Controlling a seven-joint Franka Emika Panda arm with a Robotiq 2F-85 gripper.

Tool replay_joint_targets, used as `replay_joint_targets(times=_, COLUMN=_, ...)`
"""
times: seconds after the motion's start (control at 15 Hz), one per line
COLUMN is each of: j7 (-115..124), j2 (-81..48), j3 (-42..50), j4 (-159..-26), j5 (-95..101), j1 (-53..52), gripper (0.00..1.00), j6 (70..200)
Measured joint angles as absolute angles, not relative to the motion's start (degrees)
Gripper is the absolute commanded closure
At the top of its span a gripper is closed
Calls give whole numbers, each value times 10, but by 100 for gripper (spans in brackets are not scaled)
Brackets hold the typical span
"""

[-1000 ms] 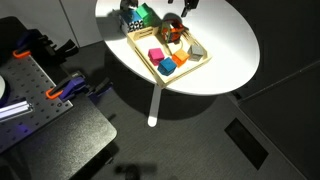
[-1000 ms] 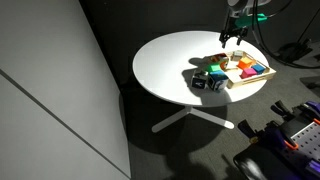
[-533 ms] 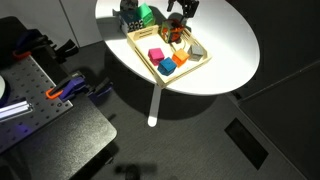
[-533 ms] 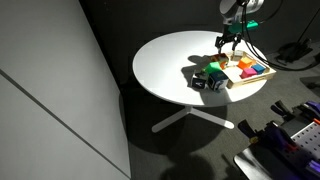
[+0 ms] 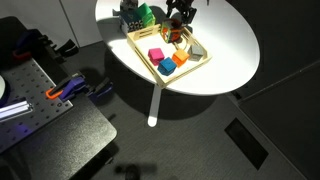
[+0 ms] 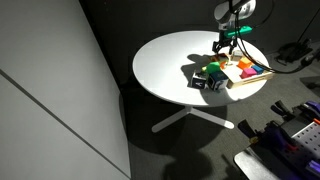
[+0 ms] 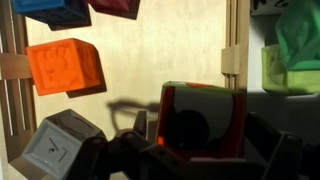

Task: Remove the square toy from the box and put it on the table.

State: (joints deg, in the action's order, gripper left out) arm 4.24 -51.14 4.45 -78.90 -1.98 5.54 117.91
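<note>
Over one end of box (image 5: 143, 56) on table (image 5: 232, 40), gripper (image 5: 178, 20) low, jaws spread either side of square toy (image 7: 200, 115), contact not discernible, toy flat on box floor close to a rim, orange cube (image 7: 65, 68) and grey block (image 7: 58, 150) nearby in same box

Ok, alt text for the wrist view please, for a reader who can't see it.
Close view into the wooden box: the multicoloured square toy sits low centre with the dark fingers flanking it; whether they grip it is unclear. An orange cube and a grey block lie to its left.
</note>
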Motion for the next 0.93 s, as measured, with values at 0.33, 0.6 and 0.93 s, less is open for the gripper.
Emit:
replay_joint_targets(times=0.33, j7=42, j2=-550, j3=42, j4=-745, j5=-20, j1=55, gripper=25, j6=1161)
replay_joint_targets(times=0.6, j7=43, j2=-573, j3=42, j4=-714, j5=-20, j1=55, gripper=47, j6=1142)
replay_joint_targets(times=0.93, j7=47, j2=-574, j3=42, j4=-696, j5=-20, j1=55, gripper=63, j6=1120)
